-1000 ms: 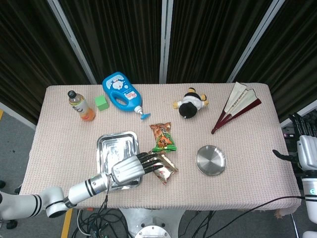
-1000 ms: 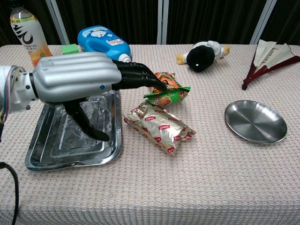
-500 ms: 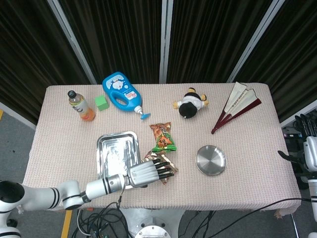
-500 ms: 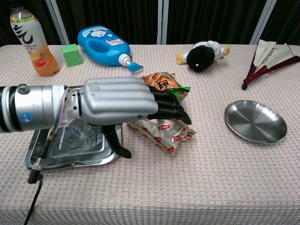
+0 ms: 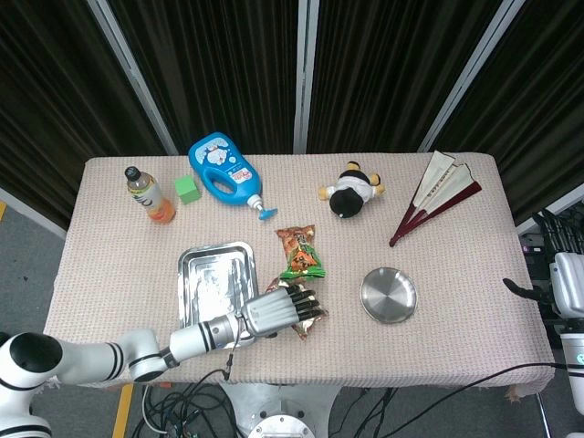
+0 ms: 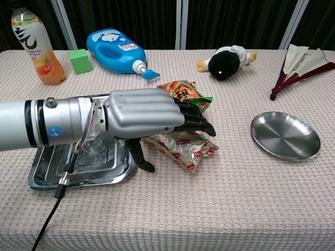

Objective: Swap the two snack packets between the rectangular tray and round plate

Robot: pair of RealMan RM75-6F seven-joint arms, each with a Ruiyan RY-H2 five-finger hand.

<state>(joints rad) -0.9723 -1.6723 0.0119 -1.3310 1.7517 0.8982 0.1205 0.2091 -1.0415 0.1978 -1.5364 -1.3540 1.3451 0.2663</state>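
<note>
Two snack packets, both off their dishes on the beige tablecloth (image 5: 438, 274). Largest after the cloth: left arm (image 6: 31, 129) reaching in low from the near left edge, silver left hand (image 6: 144, 116) palm down, dark fingers (image 6: 196, 119) stretched flat over the gold-and-red snack packet (image 6: 186, 149), thumb hanging down beside the tray's right rim; whether fingers actually press the packet, cannot tell, nothing grasped. Rectangular steel tray (image 5: 205, 274) left of centre, bare. Blue detergent jug (image 5: 222, 171) lying at the rear, spout toward the middle. Folded fans (image 5: 438, 192) spread at the far right rear. Round steel plate (image 5: 388, 295) right of the packets, well apart from them, bare. Black-and-white plush toy (image 5: 351, 192) at rear centre. Orange-and-green snack packet (image 5: 299, 252) just behind the gold one, edges touching or nearly so. Orange drink bottle (image 5: 146, 193) upright at rear left, green cube (image 5: 187, 189) beside it. Right hand (image 5: 547, 292) off the table at the right edge, mostly cut off, finger state impossible to tell.
</note>
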